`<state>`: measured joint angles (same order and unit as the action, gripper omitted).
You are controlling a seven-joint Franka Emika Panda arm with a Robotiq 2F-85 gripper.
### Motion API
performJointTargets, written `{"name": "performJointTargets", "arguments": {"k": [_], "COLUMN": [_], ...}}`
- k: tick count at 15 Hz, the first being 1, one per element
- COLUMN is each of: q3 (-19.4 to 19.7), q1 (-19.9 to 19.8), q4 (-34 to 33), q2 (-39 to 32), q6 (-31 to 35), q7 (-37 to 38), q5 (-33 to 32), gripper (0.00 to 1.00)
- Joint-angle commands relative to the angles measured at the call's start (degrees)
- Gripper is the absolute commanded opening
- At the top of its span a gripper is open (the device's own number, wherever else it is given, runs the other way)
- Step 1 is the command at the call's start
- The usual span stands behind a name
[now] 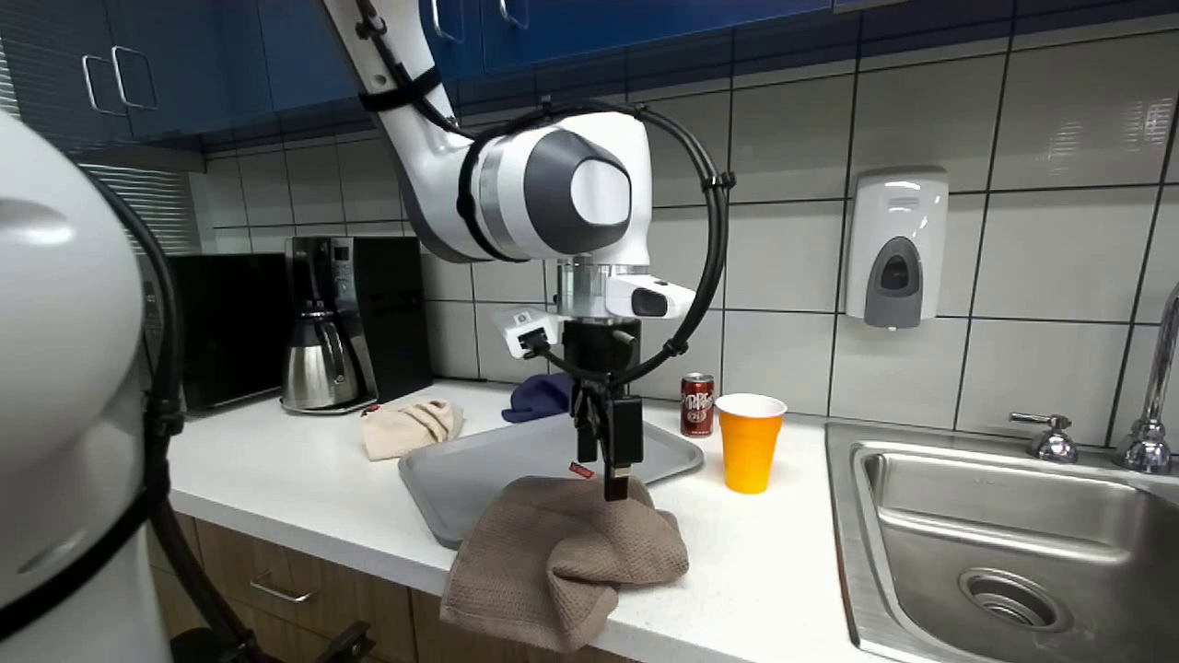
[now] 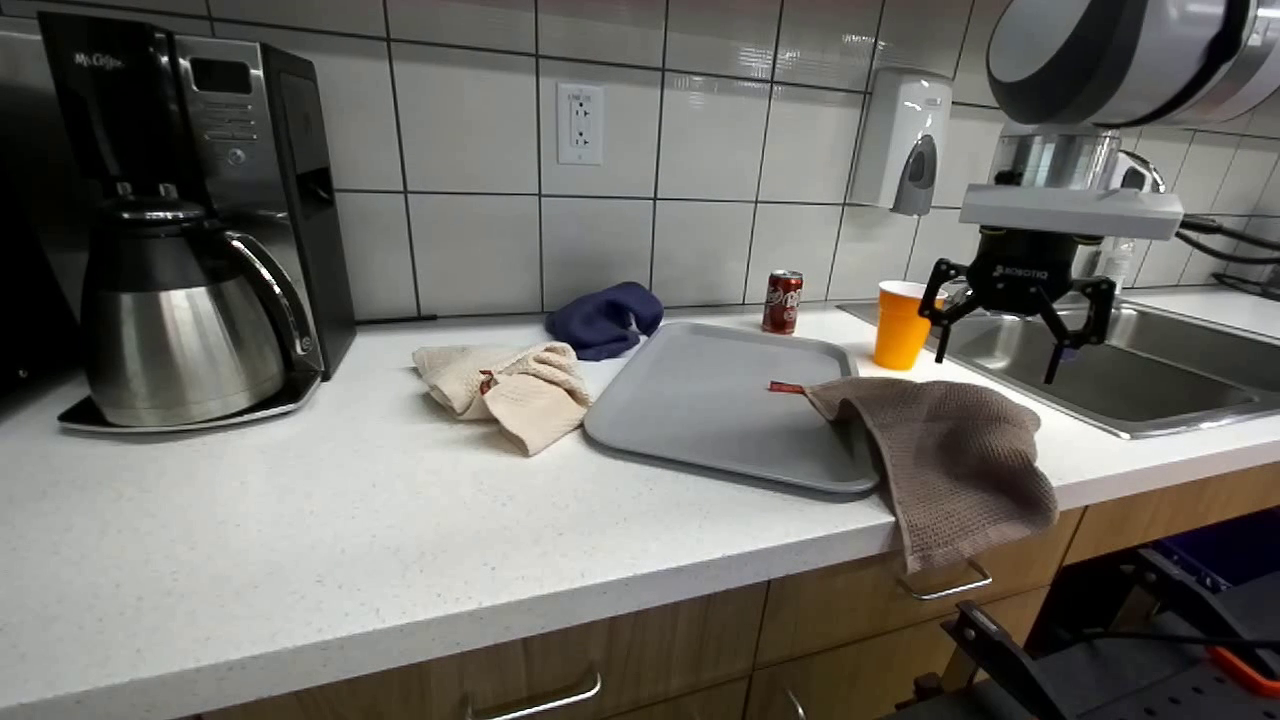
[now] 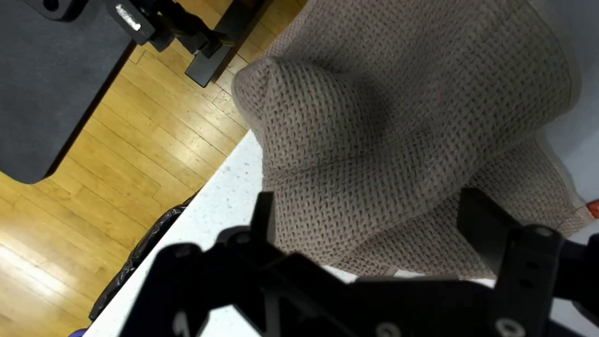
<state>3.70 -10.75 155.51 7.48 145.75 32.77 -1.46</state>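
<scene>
end effector hangs pointing down, spread wide, above the brown towel.

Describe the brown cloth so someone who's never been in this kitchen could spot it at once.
Start at the steel sink and look along the white counter to the flat gray tray. Beneath the open pincer, the brown cloth lies crumpled, partly over the tray's edge. Unlike the cream cloth and the navy cloth, it droops past the counter's front edge.
</scene>
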Motion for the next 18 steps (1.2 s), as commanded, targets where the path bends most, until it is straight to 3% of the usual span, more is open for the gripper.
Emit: {"name": "performJointTargets", "arguments": {"k": [1, 18], "q3": [0.3, 0.4], "q1": [0.4, 0.8], "q4": [-0.5, -1.3], "q2": [-0.6, -1.4], "q6": [-0.2, -0.2], "q7": [-0.3, -0.4], "q5": [0.0, 0.0], "gripper": [1.00, 1.00]}}
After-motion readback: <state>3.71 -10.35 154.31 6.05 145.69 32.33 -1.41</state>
